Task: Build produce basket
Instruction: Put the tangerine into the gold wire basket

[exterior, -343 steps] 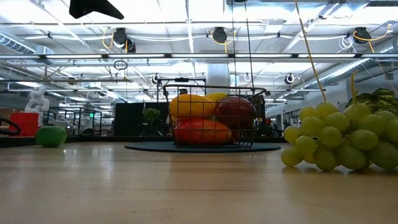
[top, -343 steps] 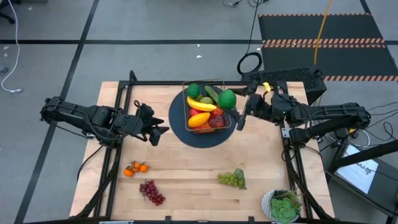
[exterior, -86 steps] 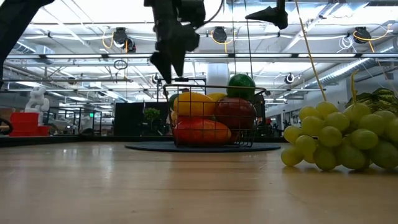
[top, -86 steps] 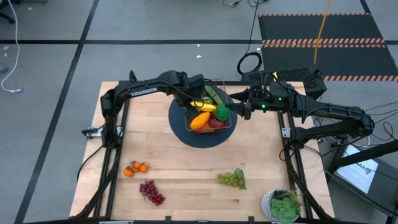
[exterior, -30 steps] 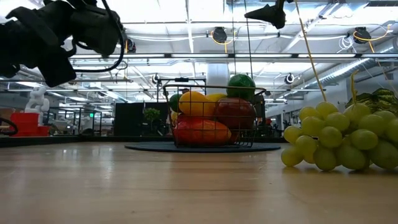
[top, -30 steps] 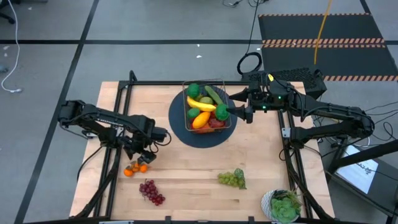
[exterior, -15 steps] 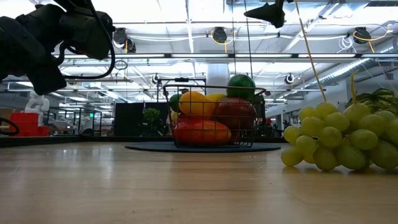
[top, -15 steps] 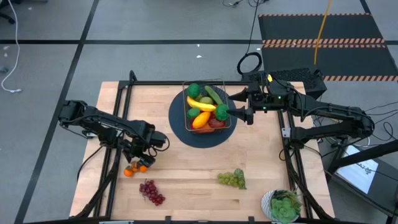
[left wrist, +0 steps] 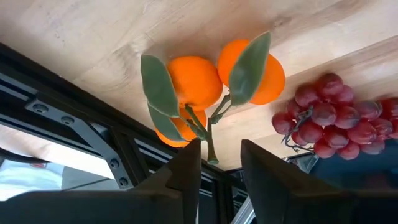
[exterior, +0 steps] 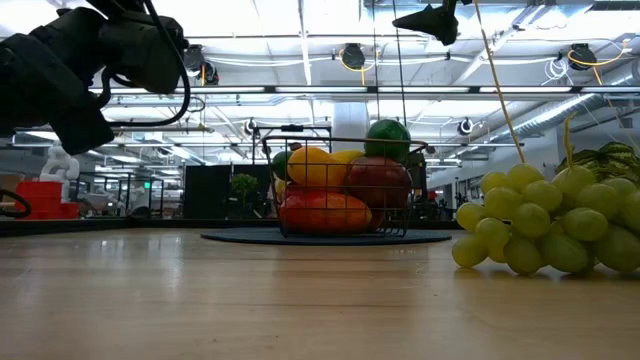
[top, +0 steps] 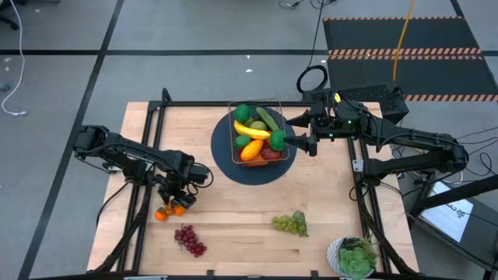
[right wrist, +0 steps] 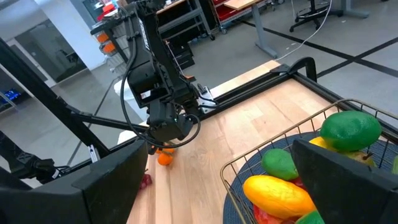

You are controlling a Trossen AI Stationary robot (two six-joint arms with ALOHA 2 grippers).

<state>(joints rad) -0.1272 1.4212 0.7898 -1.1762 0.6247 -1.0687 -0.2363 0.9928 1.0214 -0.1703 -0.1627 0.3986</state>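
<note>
Orange toy fruit, the oranges, lie on the surface directly beneath the left gripper, its part-spread fingers bracketing the upright stem without pinching it, far from the basket, where the wide-spread right gripper waits.

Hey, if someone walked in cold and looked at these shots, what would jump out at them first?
Probably the wire basket heaped with bright produce on a round dark mat at the table's far middle. Next, the left end effector down at the oranges near the front left, its fingers either side of the stem. The right end effector hangs open beside the basket.
</note>
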